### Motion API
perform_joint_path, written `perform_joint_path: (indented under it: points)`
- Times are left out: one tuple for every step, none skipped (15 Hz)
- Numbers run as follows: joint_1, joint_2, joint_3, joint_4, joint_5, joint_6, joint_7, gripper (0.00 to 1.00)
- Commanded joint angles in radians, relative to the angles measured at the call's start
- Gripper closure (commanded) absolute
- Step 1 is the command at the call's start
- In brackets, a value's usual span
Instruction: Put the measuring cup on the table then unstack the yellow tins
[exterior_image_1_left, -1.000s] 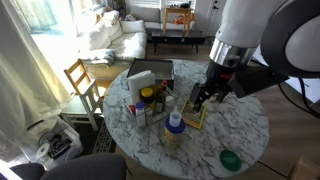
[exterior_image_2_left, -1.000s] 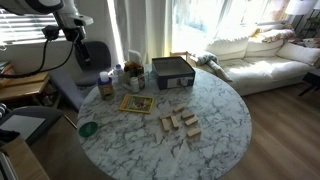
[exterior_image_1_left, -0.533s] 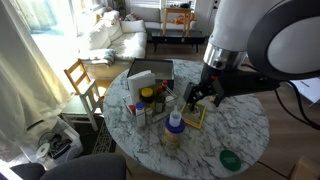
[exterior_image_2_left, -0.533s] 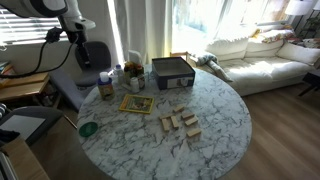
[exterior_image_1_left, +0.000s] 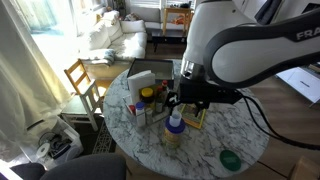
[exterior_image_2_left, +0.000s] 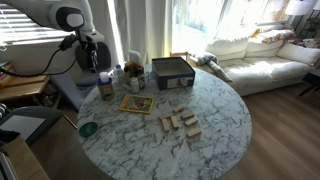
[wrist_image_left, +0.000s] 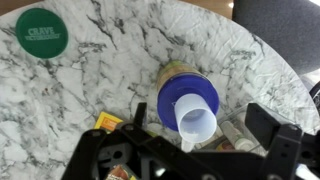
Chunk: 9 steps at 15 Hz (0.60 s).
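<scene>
The measuring cup (wrist_image_left: 193, 112), whitish all over, stands on top of the stacked yellow tins (wrist_image_left: 176, 71) on the marble table (wrist_image_left: 90, 85). My gripper (wrist_image_left: 200, 135) is open and hangs above the cup, with one finger on each side of it and nothing held. In both exterior views the cup (exterior_image_1_left: 176, 121) (exterior_image_2_left: 105, 76) sits on the tins (exterior_image_1_left: 173, 138) (exterior_image_2_left: 105, 90) near the table's edge, and the gripper (exterior_image_1_left: 184, 103) (exterior_image_2_left: 93, 63) is just above and beside the tins. The top tin's blue lid and part of its side show in the wrist view.
A flat green disc (wrist_image_left: 41, 32) (exterior_image_1_left: 230, 158) (exterior_image_2_left: 88, 128) lies near the table's edge. Jars and bottles (exterior_image_1_left: 146, 100) stand next to the yellow tins. There is also a grey box (exterior_image_2_left: 172, 70), a yellow-framed tile (exterior_image_2_left: 137, 103) and several wooden blocks (exterior_image_2_left: 180, 123). A wooden chair (exterior_image_1_left: 80, 80) stands beside the table.
The arm has swung across the table towards the yellow tins. The gripper has moved from higher up and to one side to above the measuring cup. Nothing on the table has moved.
</scene>
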Motion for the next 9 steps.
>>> perform_joint_path:
  points:
    - [0.030, 0.091, -0.031, 0.050, 0.041, 0.082, -0.016, 0.00]
    - [0.036, 0.106, -0.039, 0.054, 0.022, 0.097, -0.015, 0.00]
    - [0.039, 0.119, -0.045, 0.056, 0.021, 0.114, -0.021, 0.00]
    - [0.042, 0.130, -0.050, 0.060, 0.018, 0.126, -0.026, 0.00]
    - [0.046, 0.140, -0.055, 0.064, 0.017, 0.135, -0.031, 0.00]
    - [0.049, 0.150, -0.059, 0.066, 0.018, 0.146, -0.035, 0.01]
    - [0.053, 0.157, -0.065, 0.067, 0.009, 0.156, -0.036, 0.06]
    - [0.056, 0.164, -0.072, 0.066, 0.001, 0.162, -0.037, 0.11]
    - [0.059, 0.166, -0.076, 0.070, 0.000, 0.162, -0.040, 0.21]
